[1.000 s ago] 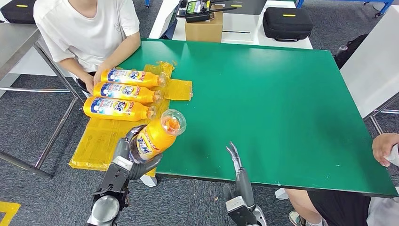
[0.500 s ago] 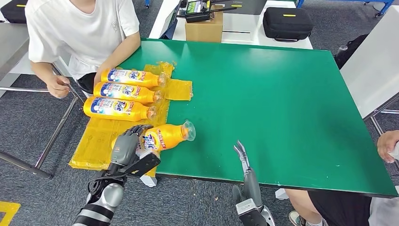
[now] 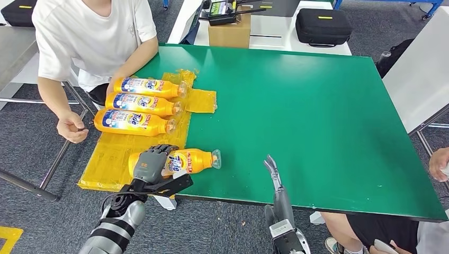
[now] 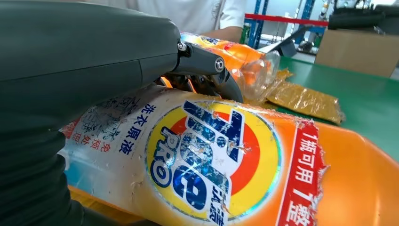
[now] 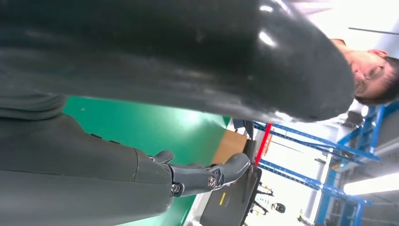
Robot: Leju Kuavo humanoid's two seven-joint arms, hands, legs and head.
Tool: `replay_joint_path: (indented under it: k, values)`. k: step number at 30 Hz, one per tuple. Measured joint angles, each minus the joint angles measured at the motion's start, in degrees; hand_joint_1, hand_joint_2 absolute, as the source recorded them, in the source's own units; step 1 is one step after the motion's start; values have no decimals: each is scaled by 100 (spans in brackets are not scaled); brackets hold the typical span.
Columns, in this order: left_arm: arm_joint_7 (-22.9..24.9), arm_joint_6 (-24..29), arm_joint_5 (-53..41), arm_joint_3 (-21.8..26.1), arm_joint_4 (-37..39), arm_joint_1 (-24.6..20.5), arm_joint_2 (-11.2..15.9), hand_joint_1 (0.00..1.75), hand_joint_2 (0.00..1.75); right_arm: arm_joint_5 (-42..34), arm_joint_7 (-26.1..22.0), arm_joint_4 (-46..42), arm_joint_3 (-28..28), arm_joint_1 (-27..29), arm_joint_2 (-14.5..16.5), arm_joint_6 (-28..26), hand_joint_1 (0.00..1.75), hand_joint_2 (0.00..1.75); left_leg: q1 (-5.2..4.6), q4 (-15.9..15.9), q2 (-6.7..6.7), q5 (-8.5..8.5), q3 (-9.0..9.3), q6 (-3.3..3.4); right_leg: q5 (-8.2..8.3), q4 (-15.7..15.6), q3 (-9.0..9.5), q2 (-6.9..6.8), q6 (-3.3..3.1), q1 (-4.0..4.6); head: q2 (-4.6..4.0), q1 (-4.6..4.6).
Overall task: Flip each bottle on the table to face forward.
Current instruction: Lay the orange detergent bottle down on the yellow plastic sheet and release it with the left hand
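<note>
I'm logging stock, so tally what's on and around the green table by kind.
Orange bottles: 4
Cardboard boxes: 1
Black cases: 2
Total: 7

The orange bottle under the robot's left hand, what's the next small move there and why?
Probably let go and lift the left hand away. The orange bottle it holds lies flat at the near edge of the green table, label showing face-up in the left wrist view like the three bottles lying above it. The right hand holds nothing.
</note>
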Motion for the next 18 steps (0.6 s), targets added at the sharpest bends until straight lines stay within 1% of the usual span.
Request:
replay_joint_path:
  k: [2,4,5,6,7,9,15,17,18]
  values:
    - [10,-23,-32,-8,350,-254,-2,84,175,-119,0,-18,-13,-14,46,15,0,0,0,0,-1,1,6,-1,0,0,7,-1,0,0,0,1]
    - [27,-65,-87,-18,595,-440,-3,53,175,-176,0,-22,-23,-17,81,32,0,0,0,0,0,1,12,-1,0,1,13,0,0,0,0,1]
    - [42,-87,-131,-26,696,-512,-3,33,175,-182,0,-22,-25,-17,93,33,0,0,0,0,0,1,14,-1,0,1,15,0,0,0,0,-1]
    - [54,-100,-166,-34,774,-565,-3,18,175,-183,0,-22,-25,-17,102,33,0,0,0,0,0,1,15,-1,0,1,16,0,0,0,0,-1]
    - [67,-120,-197,-41,854,-618,-3,7,175,-189,0,-22,-25,-17,109,33,0,0,0,0,0,1,16,-1,0,1,16,0,0,0,0,-1]
    - [97,-188,-230,-52,995,-709,-5,0,175,-226,0,-22,-25,-17,116,33,0,0,0,0,0,1,16,-1,0,1,17,0,0,0,0,0]
    - [106,-493,-165,-81,1296,-878,-26,0,175,-330,0,-25,-67,-16,117,32,0,0,0,0,-2,1,17,-1,0,0,19,-1,0,-1,0,0]
    - [-69,-722,143,-56,1337,-927,-42,0,175,-335,0,-25,-92,-16,115,27,0,0,0,0,-8,1,19,-1,-1,0,24,-5,0,-1,-1,-1]
    - [-245,-916,416,-23,1336,-945,-54,0,175,-348,0,-25,-103,-16,113,21,0,0,0,0,-13,1,22,-1,-1,0,28,-9,0,-1,-1,-1]
